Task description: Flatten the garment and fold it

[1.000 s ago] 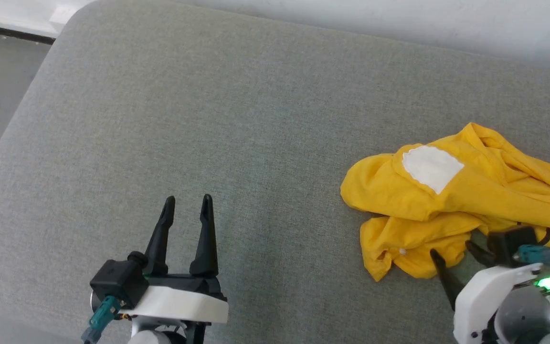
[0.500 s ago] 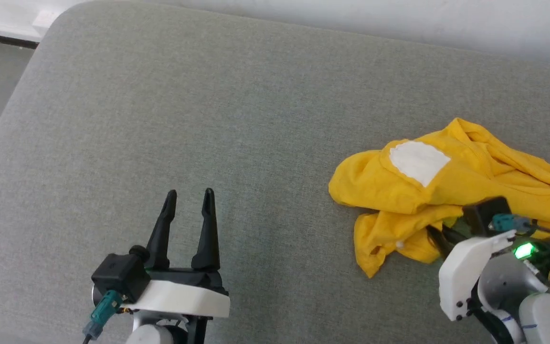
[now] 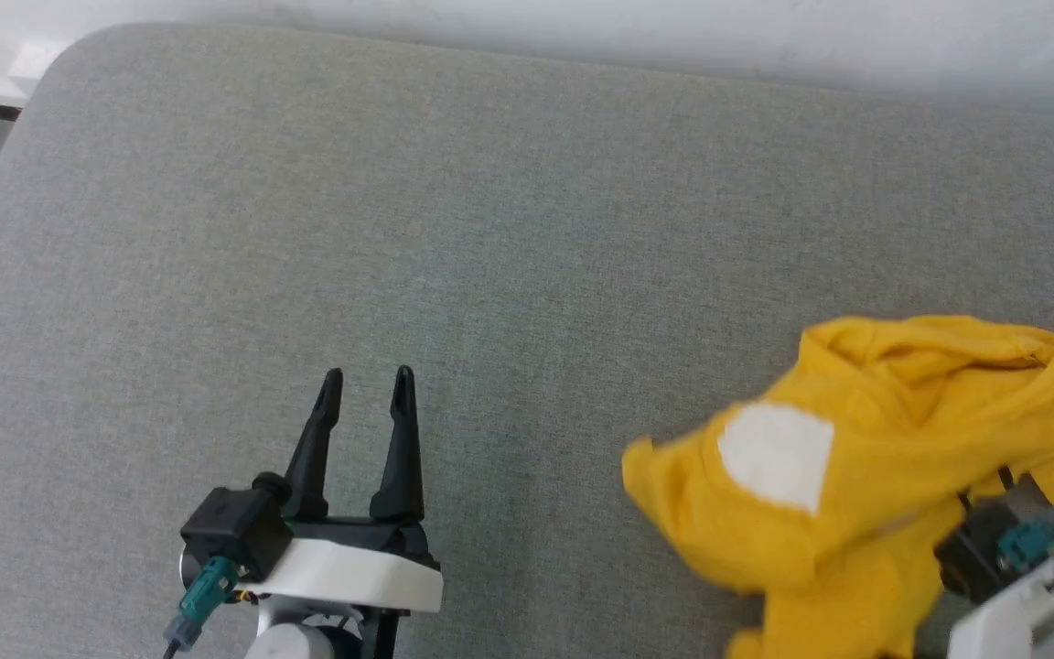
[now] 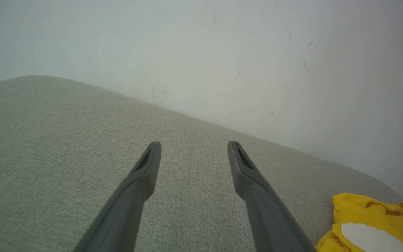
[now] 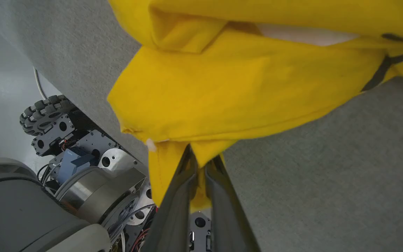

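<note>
The garment [image 3: 865, 513] is a crumpled bright yellow T-shirt with a white patch [image 3: 776, 454], at the right of the grey cushion [image 3: 490, 229]. Its near part hangs raised above the cushion. My right gripper [image 5: 201, 157] is shut on a folded edge of the garment [image 5: 240, 87], with yellow cloth pinched between the two fingers. In the head view its wrist [image 3: 994, 558] sits at the lower right, with the fingers hidden behind the cloth. My left gripper [image 3: 368, 377] hovers open and empty at the lower left, well apart from the garment [image 4: 362, 210].
A pale wall [image 3: 673, 37] runs along the cushion's far edge. The cushion's rounded corner [image 3: 60, 55] is at the far left, with floor beyond it. In the right wrist view my base and a wheel [image 5: 42, 115] show below the cushion's near edge.
My right gripper has shut on the garment's near edge and lifted it, so the cloth now hangs bunched toward the lower right. The head camera has shifted. The left gripper has stayed open in place.
</note>
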Tool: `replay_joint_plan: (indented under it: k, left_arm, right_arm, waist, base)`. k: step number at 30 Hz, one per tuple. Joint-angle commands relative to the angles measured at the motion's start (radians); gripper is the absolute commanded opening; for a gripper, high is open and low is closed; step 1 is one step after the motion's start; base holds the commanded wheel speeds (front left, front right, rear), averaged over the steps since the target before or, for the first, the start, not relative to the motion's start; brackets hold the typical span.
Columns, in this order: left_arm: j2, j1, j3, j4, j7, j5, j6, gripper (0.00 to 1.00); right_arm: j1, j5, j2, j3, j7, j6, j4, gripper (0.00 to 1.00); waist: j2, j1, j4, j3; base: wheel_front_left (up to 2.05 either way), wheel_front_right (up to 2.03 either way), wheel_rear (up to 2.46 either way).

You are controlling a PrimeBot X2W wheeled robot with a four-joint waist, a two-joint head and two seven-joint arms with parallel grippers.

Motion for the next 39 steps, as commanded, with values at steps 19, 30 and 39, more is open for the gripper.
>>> replay_joint_plan:
  k: [19,30,39]
  left_arm:
    - [-0.001,-0.013,-0.009,0.033,-0.005,0.028,-0.031,1.00]
    - [-0.001,0.009,0.003,-0.078,-0.005,0.095,-0.031,1.00]
    - [0.005,0.004,-0.087,-0.097,0.022,0.179,-0.067,1.00]
  right_arm:
    - [0.043,0.132,0.111,-0.091,-0.210,-0.001,-0.102,1.00]
    - [-0.082,-0.242,0.305,-0.272,-0.905,-0.001,-0.016,1.00]
    - [-0.089,-0.383,0.401,-0.371,-1.191,-0.001,0.156,1.00]
  waist:
    - [0.0000,0.0000,-0.038,0.003]
    - [0.0000,0.0000,-0.051,0.025]
    - [0.0000,0.0000,-0.052,0.042]
  base:
    - [0.00,0.00,0.00]
    - [0.00,0.00,0.00]
    - [0.00,0.00,0.00]
